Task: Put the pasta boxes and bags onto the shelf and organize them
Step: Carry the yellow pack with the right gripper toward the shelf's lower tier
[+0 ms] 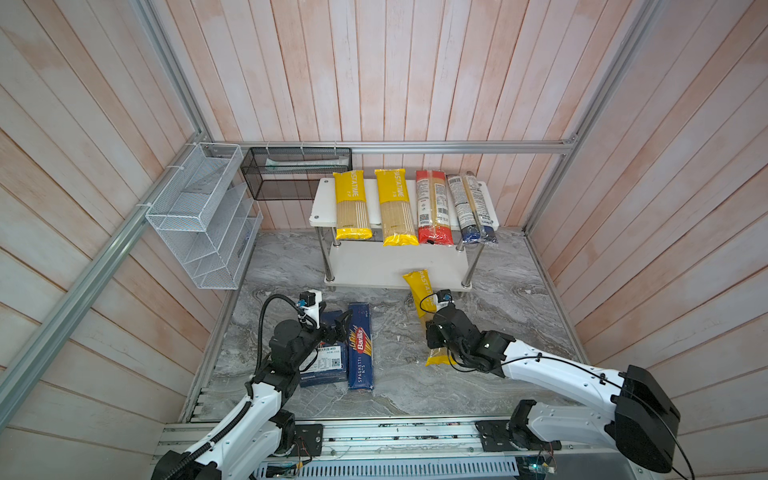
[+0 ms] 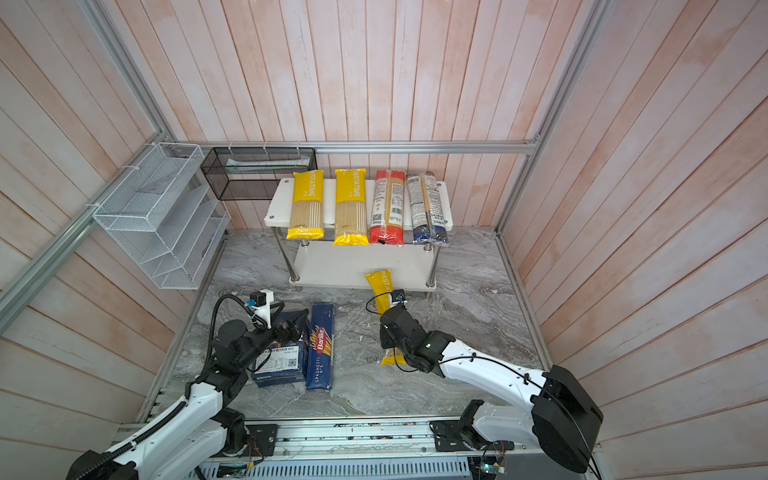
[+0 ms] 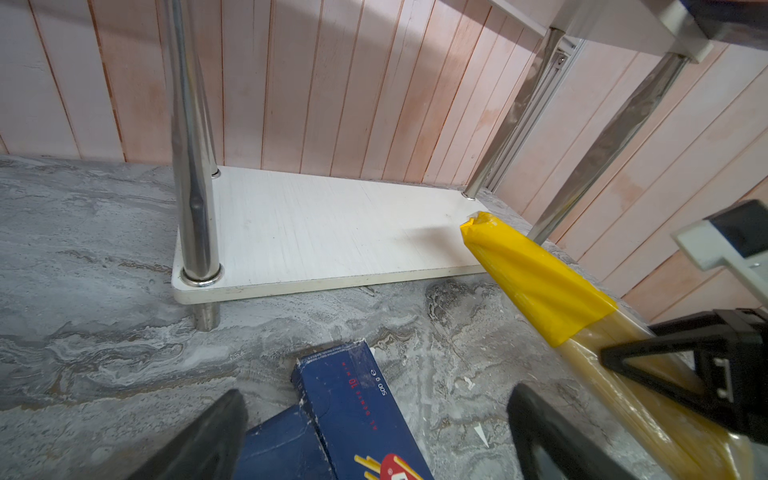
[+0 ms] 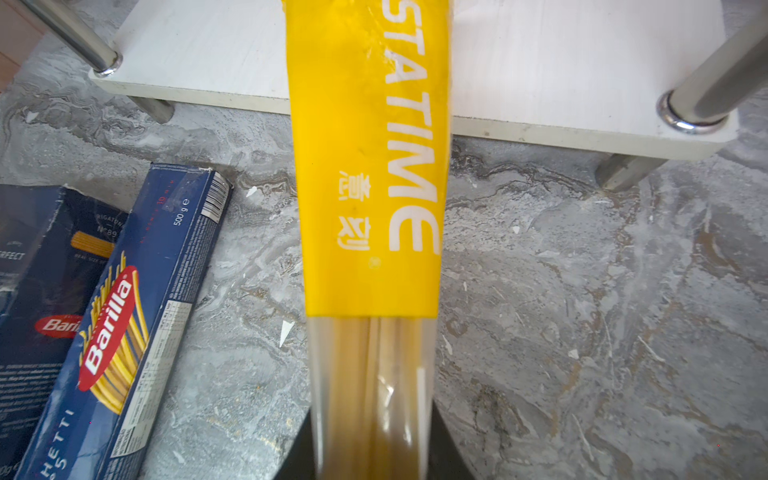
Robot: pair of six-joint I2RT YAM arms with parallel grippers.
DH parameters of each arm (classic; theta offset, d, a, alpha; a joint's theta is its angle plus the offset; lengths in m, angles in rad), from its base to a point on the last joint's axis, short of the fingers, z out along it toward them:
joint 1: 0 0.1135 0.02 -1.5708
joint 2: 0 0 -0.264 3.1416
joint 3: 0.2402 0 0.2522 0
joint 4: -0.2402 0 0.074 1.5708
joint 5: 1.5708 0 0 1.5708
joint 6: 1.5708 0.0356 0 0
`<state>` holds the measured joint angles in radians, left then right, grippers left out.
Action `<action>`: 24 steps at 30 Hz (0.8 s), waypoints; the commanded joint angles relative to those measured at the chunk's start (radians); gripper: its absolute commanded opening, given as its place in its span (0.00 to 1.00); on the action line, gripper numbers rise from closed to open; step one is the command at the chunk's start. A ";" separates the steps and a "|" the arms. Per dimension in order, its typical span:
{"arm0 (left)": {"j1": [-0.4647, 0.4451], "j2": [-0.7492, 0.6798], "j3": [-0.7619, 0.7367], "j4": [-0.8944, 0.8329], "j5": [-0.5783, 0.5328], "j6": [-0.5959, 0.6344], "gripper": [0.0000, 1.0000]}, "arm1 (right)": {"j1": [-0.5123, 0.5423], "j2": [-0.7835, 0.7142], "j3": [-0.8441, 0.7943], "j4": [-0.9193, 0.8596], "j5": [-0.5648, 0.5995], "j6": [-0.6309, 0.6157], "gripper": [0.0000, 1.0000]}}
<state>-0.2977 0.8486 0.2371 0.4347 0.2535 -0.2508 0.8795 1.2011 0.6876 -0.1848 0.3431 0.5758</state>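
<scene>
Both top views show a low white shelf (image 1: 323,203) with two boards, standing at the back of a grey marble table (image 1: 415,399). Four long spaghetti bags lie side by side across its upper board, their near ends overhanging the front edge. From left to right they are a yellow bag (image 1: 352,205), a second yellow bag (image 1: 395,208), a red-ended bag (image 1: 433,208) and a blue-ended bag (image 1: 471,208).

The right gripper (image 1: 439,332) is clamped around the clear middle of a third yellow bag (image 1: 420,291), which points toward the shelf. The bag's far yellow end reaches over the front edge of the lower board (image 1: 374,266), near the right front leg. In the left wrist view that end appears raised just above the board.

Two dark blue boxes lie flat on the table in front of the shelf, toward the left, touching side by side — a wide box (image 1: 324,368) and a narrow box (image 1: 360,349) marked spaghetti. The left gripper (image 3: 374,449) hovers above the far ends of the boxes with its fingers (image 3: 208,440) apart, holding nothing.
</scene>
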 commanded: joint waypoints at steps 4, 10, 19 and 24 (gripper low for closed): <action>-0.003 -0.008 0.014 0.001 0.002 0.013 1.00 | -0.040 -0.047 0.077 0.061 0.040 0.001 0.15; -0.003 -0.019 0.008 0.003 -0.008 0.016 1.00 | -0.063 -0.049 0.077 0.065 0.036 -0.017 0.15; -0.003 0.005 0.009 0.012 -0.005 0.015 1.00 | -0.092 -0.038 0.088 0.069 0.025 -0.049 0.15; -0.003 0.002 0.012 0.006 -0.007 0.018 1.00 | -0.123 -0.048 0.085 0.075 0.023 -0.054 0.15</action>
<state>-0.2977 0.8516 0.2371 0.4343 0.2531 -0.2504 0.7780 1.1938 0.7120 -0.2031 0.3386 0.5419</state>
